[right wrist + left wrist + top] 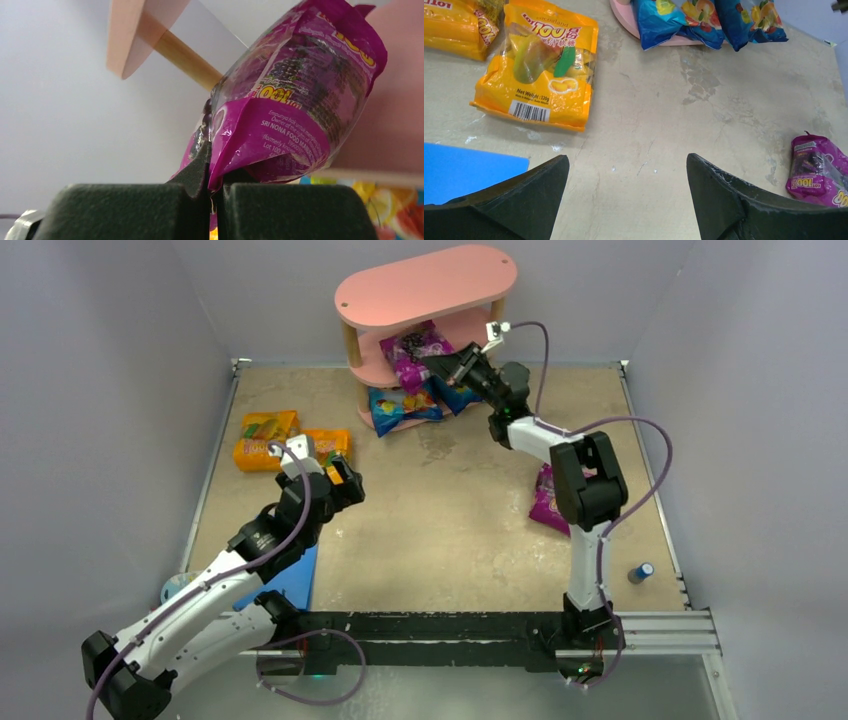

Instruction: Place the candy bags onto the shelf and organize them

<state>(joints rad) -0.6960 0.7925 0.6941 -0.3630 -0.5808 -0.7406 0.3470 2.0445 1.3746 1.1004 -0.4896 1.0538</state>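
**A:** Starting with the right tool (215, 186): clamping fully closed on the bottom seam of the purple candy bag (295, 100), with the pouch sticking up toward 1 o'clock from the pads.

**B:** Seeing the same from above. Holding that bag in the gap under the top board of the shelf (425, 285), at 12 o'clock on the counter (450, 520). Not managing to tell whether touching the middle tier.

**A:** And sitting on the bottom tier?

**B:** Carrying the left blue bag (405, 405) and the right blue bag (455, 395) side by side, both spilling over the front edge.

**A:** Turning to the left tool (628, 165): gaping wide, gripping nothing, hanging over bare counter.

**B:** Lying at its 11 o'clock, the near orange bag (541, 70). Lying just beside it at 10 o'clock, the far orange bag (454, 25). Resting well apart at 4 o'clock, the second purple bag (819, 170). Showing at 8 o'clock, a corner of the blue mat (464, 170).
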